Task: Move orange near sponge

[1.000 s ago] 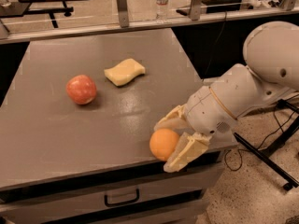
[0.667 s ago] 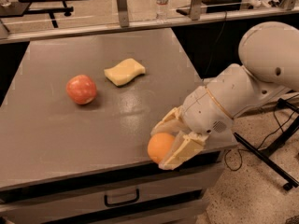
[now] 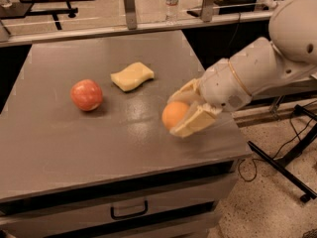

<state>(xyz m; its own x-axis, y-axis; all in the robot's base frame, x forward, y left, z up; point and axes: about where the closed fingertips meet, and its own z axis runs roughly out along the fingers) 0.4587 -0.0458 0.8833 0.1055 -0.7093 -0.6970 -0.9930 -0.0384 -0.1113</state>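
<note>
now orange [image 3: 174, 114] pinched between pincer [image 3: 184, 111] fingers, right of sponge [image 3: 132, 76].

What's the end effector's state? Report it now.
End effector: closed on the orange, over the right front part of the table.

No legible text; gripper [image 3: 177, 116] clasps the orange [image 3: 173, 113] over the table [image 3: 124, 138].

Grey table [image 3: 74, 148] with apple [image 3: 86, 94] and sponge [image 3: 132, 76], jaws above it.
</note>
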